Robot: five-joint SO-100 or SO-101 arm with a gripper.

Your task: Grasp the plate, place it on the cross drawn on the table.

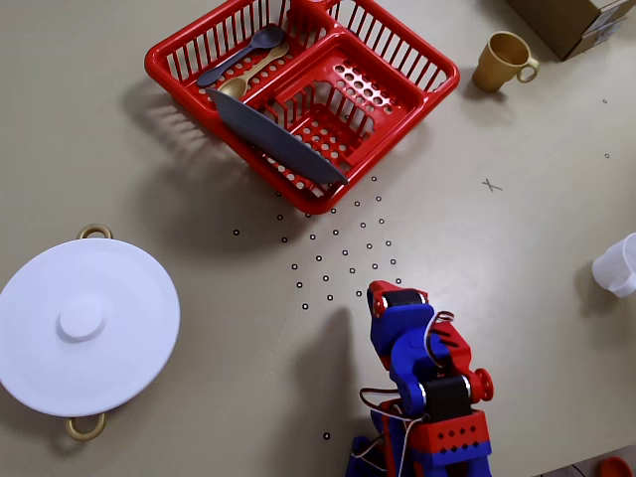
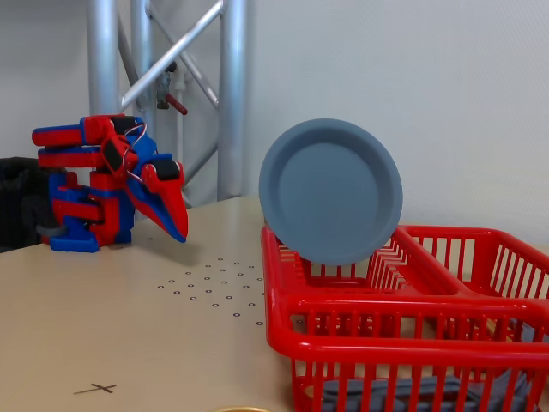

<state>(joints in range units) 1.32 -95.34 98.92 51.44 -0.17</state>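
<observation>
The slate blue-grey plate [image 1: 278,139] stands upright on its edge in the red basket [image 1: 417,55], a thin dark blade from above. In the fixed view it shows its round face [image 2: 330,190], leaning in the basket [image 2: 377,313]. The cross [image 1: 491,185] is a small grey x on the beige table [image 1: 199,209], right of the basket; the fixed view shows the cross near the front left [image 2: 96,389]. My gripper [image 1: 381,295] is folded back near the arm base with its jaws together and empty, pointing down just above the table [image 2: 180,233], well apart from the plate.
A big white lid with a knob [image 1: 84,323] covers a gold-handled pot at the left. Two spoons [image 1: 243,55] lie in the basket. A beige cup [image 1: 502,60], a cardboard box [image 1: 576,20] and a white cup [image 1: 618,266] stand at the right. Black ring dots [image 1: 338,248] mark the table.
</observation>
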